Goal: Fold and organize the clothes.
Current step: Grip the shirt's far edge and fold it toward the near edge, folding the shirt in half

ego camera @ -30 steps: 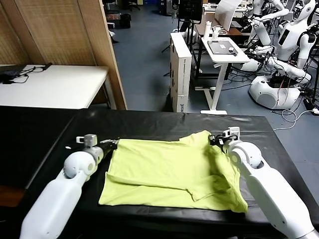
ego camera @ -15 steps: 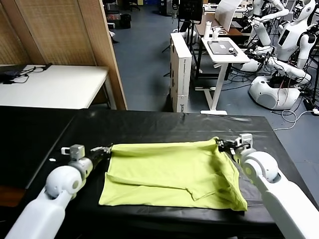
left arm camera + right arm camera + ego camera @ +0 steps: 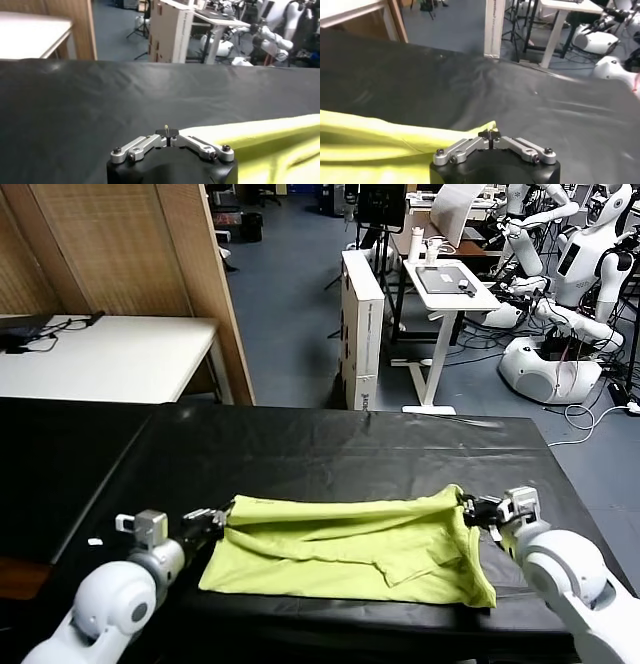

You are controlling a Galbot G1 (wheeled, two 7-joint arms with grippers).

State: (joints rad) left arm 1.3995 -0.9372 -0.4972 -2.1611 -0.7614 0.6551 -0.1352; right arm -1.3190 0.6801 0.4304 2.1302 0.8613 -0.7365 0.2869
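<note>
1. The lime-green T-shirt (image 3: 345,549) is spread on the black worktop (image 3: 330,444), close to its near edge, with its far part folded toward the near hem.
2. The left gripper (image 3: 222,519) is placed at the shirt's far left corner; its fingers are closed on that corner of the cloth, as is seen in the left wrist view (image 3: 169,133).
3. The right gripper (image 3: 468,509) is placed at the shirt's far right corner; its fingers are pinched shut on the cloth there, as is shown in the right wrist view (image 3: 490,134).
4. The shirt's far edge is held stretched between the two grippers.
5. Beyond the shirt, bare black worktop is seen.
6. Farther beyond the worktop, a white table (image 3: 110,354), a white standing desk (image 3: 450,284) and white robots (image 3: 570,274) are seen.
</note>
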